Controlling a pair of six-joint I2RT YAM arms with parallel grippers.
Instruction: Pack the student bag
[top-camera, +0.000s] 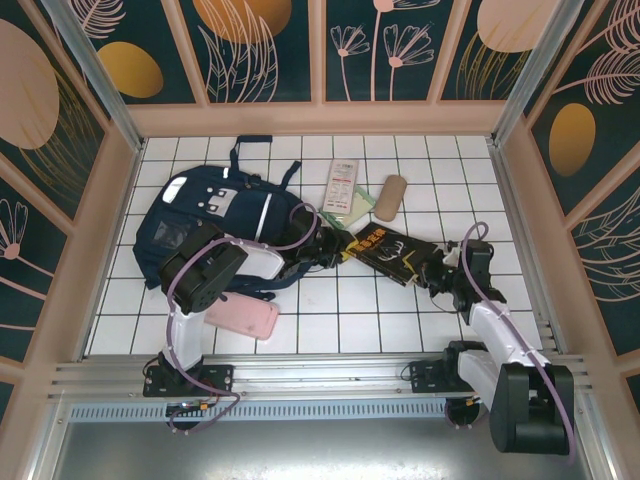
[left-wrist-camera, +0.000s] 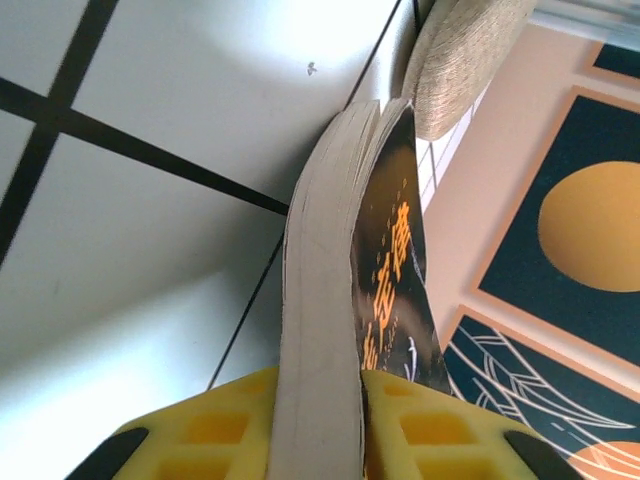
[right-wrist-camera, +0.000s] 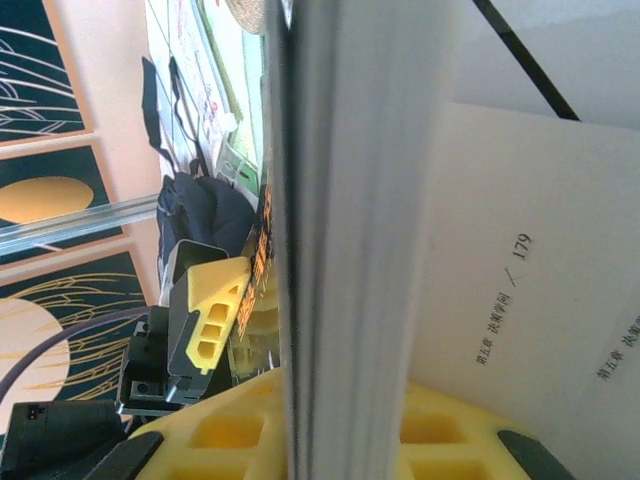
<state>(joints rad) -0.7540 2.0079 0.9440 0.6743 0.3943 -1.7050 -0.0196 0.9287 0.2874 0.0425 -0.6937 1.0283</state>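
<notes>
1. Left pincer (top-camera: 327, 248) is closed on one end of the book (top-camera: 385, 248), with the pages pressed between its pads. The right pincer (top-camera: 431, 272) is clamped on the other end. If my two arms drift apart or twist, I expect the book to bend or pull free.
2. Beside the left pincer the cover gapes away from the pages. Beside the right one a page (right-wrist-camera: 520, 260) hangs loose. Either could crease or tear going in.
3. To the left of the left pincer, the bag (top-camera: 205, 222) lies on the worktop (top-camera: 340, 312), partly under that arm. I cannot tell whether its mouth is open, and its straps may snag the book.
</notes>
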